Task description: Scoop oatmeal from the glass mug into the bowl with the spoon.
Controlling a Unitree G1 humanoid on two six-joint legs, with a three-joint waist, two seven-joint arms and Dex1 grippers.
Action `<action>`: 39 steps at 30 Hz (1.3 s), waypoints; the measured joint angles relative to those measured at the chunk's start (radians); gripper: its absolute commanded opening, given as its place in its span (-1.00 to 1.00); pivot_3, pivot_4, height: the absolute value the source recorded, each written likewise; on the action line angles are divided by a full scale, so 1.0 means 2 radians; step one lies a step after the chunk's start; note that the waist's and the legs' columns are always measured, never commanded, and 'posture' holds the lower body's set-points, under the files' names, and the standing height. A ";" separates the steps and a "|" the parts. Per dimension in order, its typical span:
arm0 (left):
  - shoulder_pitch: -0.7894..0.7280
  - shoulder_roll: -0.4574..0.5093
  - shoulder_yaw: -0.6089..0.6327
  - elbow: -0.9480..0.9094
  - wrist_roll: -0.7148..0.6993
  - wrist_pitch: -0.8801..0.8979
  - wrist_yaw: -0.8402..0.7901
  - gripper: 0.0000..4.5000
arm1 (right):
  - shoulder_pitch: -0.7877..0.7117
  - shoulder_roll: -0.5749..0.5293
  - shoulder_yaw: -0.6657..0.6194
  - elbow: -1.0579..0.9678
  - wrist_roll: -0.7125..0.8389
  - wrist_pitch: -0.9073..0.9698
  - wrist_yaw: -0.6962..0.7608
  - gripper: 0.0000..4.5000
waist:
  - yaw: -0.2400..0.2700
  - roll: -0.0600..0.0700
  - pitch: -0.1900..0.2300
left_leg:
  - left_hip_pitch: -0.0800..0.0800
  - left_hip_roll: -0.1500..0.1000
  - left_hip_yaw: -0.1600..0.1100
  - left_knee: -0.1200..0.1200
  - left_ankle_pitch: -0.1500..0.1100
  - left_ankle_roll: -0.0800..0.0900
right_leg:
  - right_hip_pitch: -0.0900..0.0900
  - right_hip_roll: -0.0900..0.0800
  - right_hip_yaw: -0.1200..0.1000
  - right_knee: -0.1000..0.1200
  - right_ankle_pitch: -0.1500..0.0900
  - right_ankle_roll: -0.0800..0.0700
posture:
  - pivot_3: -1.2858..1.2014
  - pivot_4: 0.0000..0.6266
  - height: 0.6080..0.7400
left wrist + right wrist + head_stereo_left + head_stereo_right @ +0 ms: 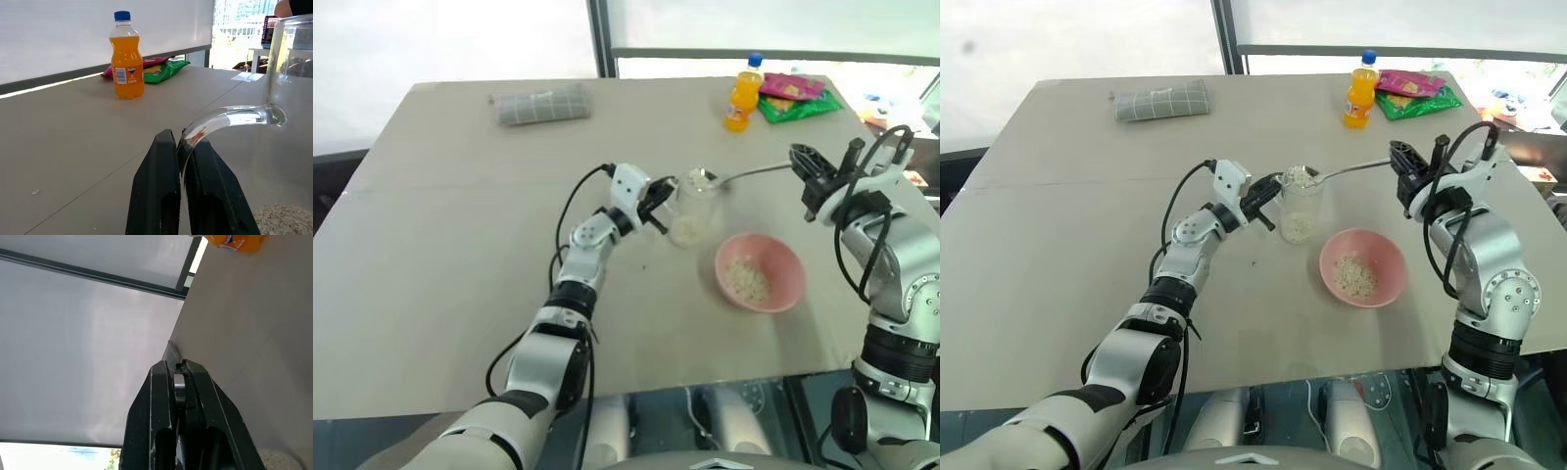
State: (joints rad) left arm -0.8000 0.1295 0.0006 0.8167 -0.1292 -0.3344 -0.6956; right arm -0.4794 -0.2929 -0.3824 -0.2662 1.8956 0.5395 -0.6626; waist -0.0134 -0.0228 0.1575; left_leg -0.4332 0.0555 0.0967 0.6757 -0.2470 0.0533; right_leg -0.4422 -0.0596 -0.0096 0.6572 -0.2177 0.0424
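The glass mug (693,208) stands upright mid-table with oatmeal (686,231) in its bottom. My left gripper (660,202) is shut on the mug's handle (230,117), and its black fingers (156,191) pinch the clear loop. From the right, my right gripper (805,164) is shut on the end of the spoon (754,172), which shows as silver between the fingers (179,382). The spoon reaches level to the mug's mouth, and its small bowl (1301,177) carries a pale heap there. The pink bowl (785,257) sits in front of and right of the mug, holding oatmeal (745,278).
An orange drink bottle (742,94) and bright snack packets (797,97) stand at the table's far right. A folded grey cloth (543,105) lies at the far left. The table's front edge runs well in front of the bowl.
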 measured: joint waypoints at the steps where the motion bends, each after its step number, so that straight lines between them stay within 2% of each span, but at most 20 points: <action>1: 0.000 -0.001 0.000 0.000 0.000 0.000 0.000 -0.99 | 0.001 -0.004 -0.004 0.000 0.008 -0.003 0.000 -1.00 | 0.000 0.000 0.000 | 0.000 0.000 0.000 0.000 0.000 0.000 | 0.000 0.000 0.000 0.000 0.000 0.000 | 0.03 -0.52 1.00; 9: 0.000 0.000 0.000 0.002 0.000 0.000 -0.005 -0.99 | 0.043 -0.013 -0.042 -0.022 0.021 -0.004 0.001 -1.00 | 0.001 0.000 0.000 | 0.000 0.000 0.000 0.000 0.000 0.000 | 0.000 0.000 0.000 0.000 0.000 0.000 | 0.03 -0.52 1.00; 16: 0.000 0.003 -0.001 0.011 0.001 0.000 -0.011 -0.99 | 0.112 -0.013 -0.088 -0.083 0.022 0.002 0.002 -1.00 | 0.000 0.000 0.000 | 0.001 0.000 -0.001 0.000 0.000 0.000 | 0.001 0.000 0.001 0.000 0.000 0.000 | 0.03 -0.52 1.00; 23: -0.004 0.000 -0.001 0.020 0.003 -0.001 -0.019 -0.99 | 0.168 -0.020 -0.093 -0.126 0.025 0.009 0.009 -1.00 | 0.001 0.000 0.000 | 0.001 0.000 -0.002 0.000 0.000 0.000 | 0.001 0.000 0.000 0.000 0.000 0.000 | 0.03 -0.52 1.00; 31: -0.012 -0.003 0.000 0.034 0.003 -0.004 -0.022 -0.99 | 0.255 -0.083 -0.102 -0.160 0.026 0.023 0.043 -1.00 | 0.001 0.000 0.000 | 0.001 0.000 -0.002 0.001 0.000 0.000 | 0.002 0.000 0.000 0.000 0.000 0.000 | 0.03 -0.52 1.00; 39: -0.013 -0.008 -0.001 0.038 0.004 -0.005 -0.025 -0.99 | 0.249 -0.187 -0.069 -0.170 0.026 0.038 0.069 -1.00 | 0.002 0.000 0.000 | 0.001 0.000 -0.003 0.002 0.000 0.000 | 0.002 0.001 0.000 0.000 0.000 0.000 | 0.03 -0.52 1.00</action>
State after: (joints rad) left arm -0.8268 0.1132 -0.0009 0.8935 -0.1212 -0.3436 -0.7459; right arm 0.0185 -0.6679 -0.5207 -0.6071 1.9473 0.6155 -0.5244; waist -0.0102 -0.0230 0.1571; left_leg -0.4310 0.0551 0.0908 0.6806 -0.2473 0.0537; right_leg -0.4376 -0.0585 -0.0091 0.6569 -0.2177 0.0426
